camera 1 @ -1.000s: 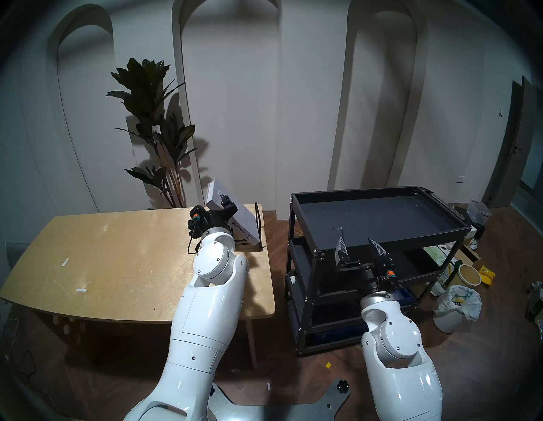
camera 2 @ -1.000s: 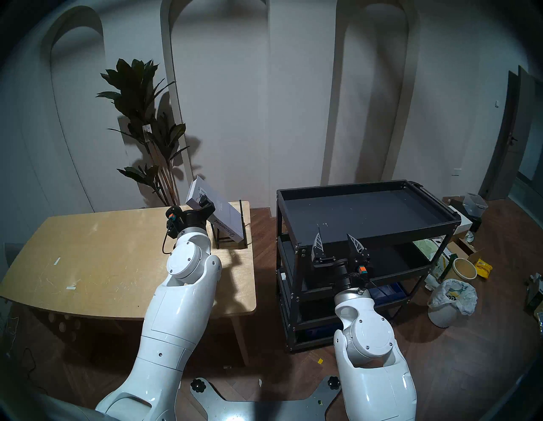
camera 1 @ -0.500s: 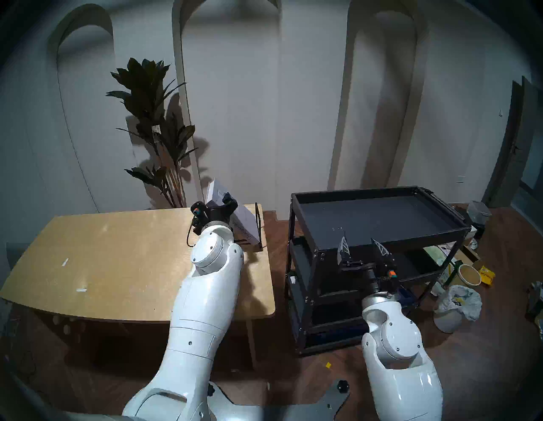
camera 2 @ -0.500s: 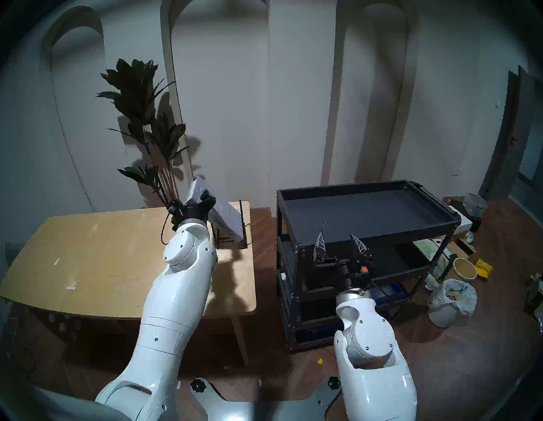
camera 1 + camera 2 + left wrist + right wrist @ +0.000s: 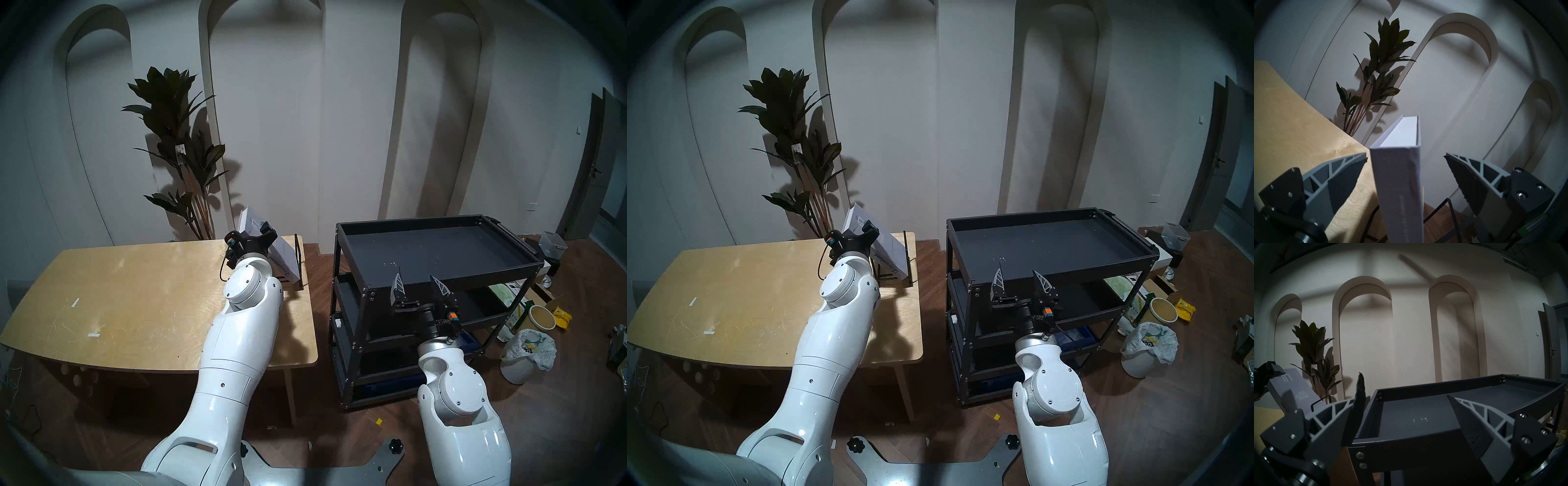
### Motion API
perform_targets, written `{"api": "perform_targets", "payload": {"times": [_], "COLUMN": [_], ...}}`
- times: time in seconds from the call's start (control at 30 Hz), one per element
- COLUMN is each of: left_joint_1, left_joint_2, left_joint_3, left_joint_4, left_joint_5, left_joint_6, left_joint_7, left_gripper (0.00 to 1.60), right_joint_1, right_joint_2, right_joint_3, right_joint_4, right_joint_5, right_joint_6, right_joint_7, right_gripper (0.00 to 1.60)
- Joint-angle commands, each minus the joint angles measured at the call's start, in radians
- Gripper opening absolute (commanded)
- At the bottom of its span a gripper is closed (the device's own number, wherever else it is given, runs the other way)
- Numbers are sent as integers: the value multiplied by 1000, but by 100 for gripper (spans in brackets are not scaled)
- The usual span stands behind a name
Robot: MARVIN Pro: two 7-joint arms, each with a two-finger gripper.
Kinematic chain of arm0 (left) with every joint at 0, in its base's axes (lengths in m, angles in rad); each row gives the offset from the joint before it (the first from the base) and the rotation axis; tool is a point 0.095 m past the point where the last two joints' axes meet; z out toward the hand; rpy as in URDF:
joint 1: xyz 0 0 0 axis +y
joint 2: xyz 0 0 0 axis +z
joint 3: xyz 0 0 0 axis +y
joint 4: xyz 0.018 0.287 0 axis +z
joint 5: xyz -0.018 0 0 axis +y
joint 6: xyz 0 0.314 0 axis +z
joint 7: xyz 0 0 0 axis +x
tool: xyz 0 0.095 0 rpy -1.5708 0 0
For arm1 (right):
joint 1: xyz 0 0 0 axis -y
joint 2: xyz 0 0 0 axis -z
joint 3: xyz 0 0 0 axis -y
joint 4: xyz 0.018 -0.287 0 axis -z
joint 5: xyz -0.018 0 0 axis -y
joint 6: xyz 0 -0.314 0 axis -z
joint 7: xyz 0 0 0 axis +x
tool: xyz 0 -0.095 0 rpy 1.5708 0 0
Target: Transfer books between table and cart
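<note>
left gripper (image 5: 1405, 157) advanced, fingers seemingly now straddling the book (image 5: 1398, 178)

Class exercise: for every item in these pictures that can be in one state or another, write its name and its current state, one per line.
book: tilted in the wire rack, not gripped
wire rack: standing on the table's far right corner
left end effector: open, fingers either side of the book's spine
right end effector: open, holding nothing, at the cart's near rim
cart: top tray holds no book
table: bare apart from tape bits and the rack
</note>
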Motion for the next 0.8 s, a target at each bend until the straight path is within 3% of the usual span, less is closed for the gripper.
{"api": "perform_targets", "payload": {"times": [0.0, 0.6, 0.73, 0.77], "left_joint_1": [-54, -63, -60, -59], "left_joint_2": [-1, 0, 1, 1], "left_joint_3": [7, -2, -4, -4], "left_joint_4": [13, 37, 37, 38], "left_joint_5": [3, 1, 3, 3], "left_joint_6": [-12, -28, -29, -30], "left_joint_7": [-17, -20, -21, -22], "left_gripper": [160, 156, 125, 90], "right_joint_1": [6, 14, 16, 17], "right_joint_2": [2, -6, -4, -4], "right_joint_3": [-1, 1, 1, 0], "right_joint_4": [-22, -13, -12, -12], "right_joint_5": [2, 5, 7, 8], "right_joint_6": [-11, -15, -19, -20], "right_joint_7": [6, 8, 10, 10], "right_gripper": [160, 160, 160, 160]}}
